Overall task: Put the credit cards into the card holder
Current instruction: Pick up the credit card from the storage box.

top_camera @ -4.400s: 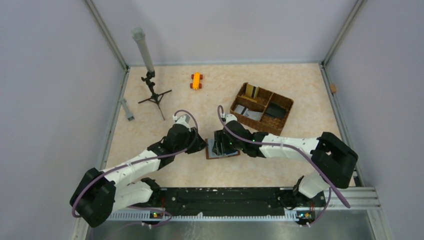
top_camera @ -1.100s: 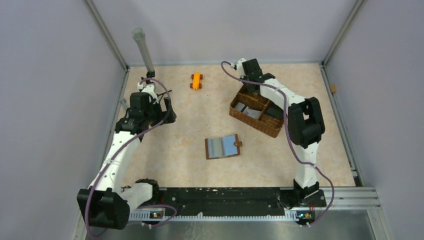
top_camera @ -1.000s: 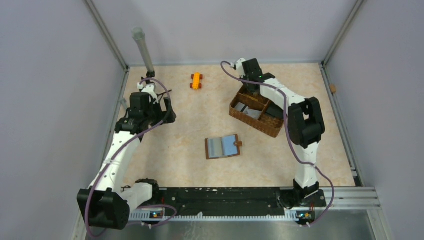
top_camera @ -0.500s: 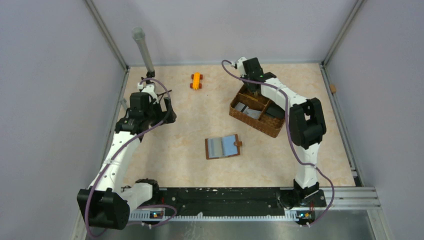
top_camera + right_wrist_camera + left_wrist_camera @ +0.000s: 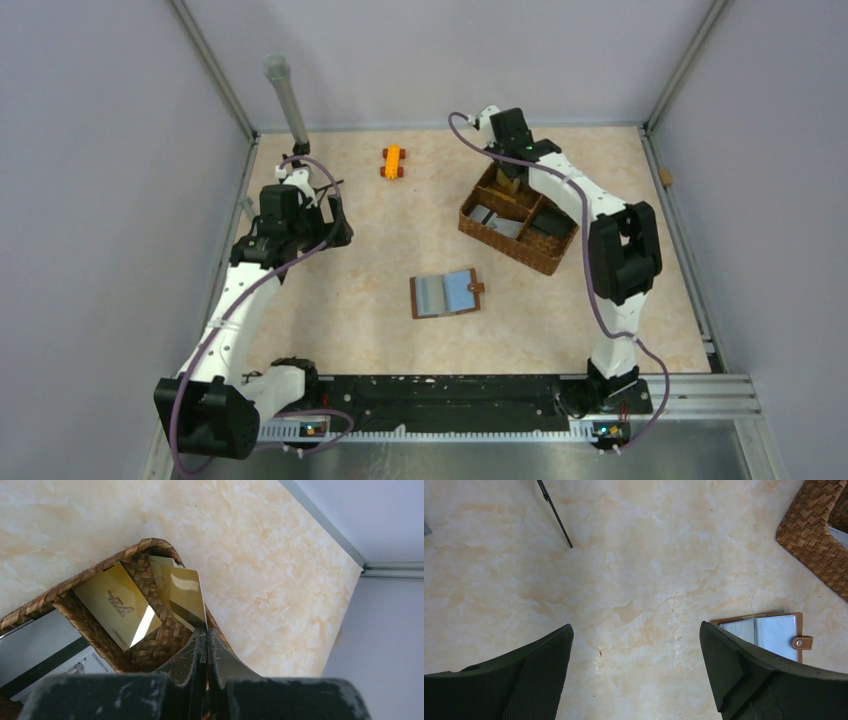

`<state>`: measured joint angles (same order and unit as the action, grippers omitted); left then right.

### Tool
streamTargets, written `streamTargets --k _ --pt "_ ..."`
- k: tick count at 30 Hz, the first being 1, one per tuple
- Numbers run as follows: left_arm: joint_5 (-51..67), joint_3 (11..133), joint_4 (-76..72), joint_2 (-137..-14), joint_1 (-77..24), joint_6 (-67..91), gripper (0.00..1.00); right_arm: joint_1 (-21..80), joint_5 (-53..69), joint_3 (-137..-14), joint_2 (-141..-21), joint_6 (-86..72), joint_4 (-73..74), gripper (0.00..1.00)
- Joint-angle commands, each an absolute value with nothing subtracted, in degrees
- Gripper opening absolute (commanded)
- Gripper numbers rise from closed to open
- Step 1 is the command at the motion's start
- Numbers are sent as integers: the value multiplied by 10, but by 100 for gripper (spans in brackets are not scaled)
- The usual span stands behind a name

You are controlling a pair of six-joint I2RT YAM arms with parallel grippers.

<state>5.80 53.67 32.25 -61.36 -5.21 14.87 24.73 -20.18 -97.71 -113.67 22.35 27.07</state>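
The right gripper (image 5: 206, 630) is pinched shut on the lower edge of a gold card (image 5: 186, 597), above the farthest compartment of the woven basket (image 5: 100, 571), which sits at the far right of the table (image 5: 350, 325). A second gold card (image 5: 117, 611) leans inside that compartment. The card holder (image 5: 446, 294) lies open mid-table, nearer. The left gripper (image 5: 635, 630), at the left side, gapes wide and holds nothing.

gold card (image 5: 117, 611): embossed logo lettering, not legible (seen at a slant) | grey card (image 5: 85, 662): print too small
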Motion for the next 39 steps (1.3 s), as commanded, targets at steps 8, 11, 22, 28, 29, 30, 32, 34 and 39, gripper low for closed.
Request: streamTargets --k 8,11,22,28,29,30,32,34,39 --pt "74 532 312 -597 -48 149 99 248 -240 -1001 -1037 205 301 0" --pt "81 531 311 -597 -48 149 99 250 -240 -993 -1014 196 309 0" --pt "261 519 265 -585 -50 145 96 289 -127 -947 -901 130 370 0" --pt "363 503 218 -576 -97 176 94 315 71 -892 -822 86 410 0" --pt "376 498 207 -572 -112 180 94 324 102 -883 -811 83 418 0" --pt "383 494 199 -568 -130 182 94 332 136 -874 -802 79 425 0" --pt "398 485 183 -560 -169 182 95 348 211 -853 -787 71 431 0" --pt "418 477 165 -550 -200 185 96 362 285 -834 -777 65 434 0" --pt "478 448 102 -532 -229 217 99 397 436 -796 -771 55 425 0"
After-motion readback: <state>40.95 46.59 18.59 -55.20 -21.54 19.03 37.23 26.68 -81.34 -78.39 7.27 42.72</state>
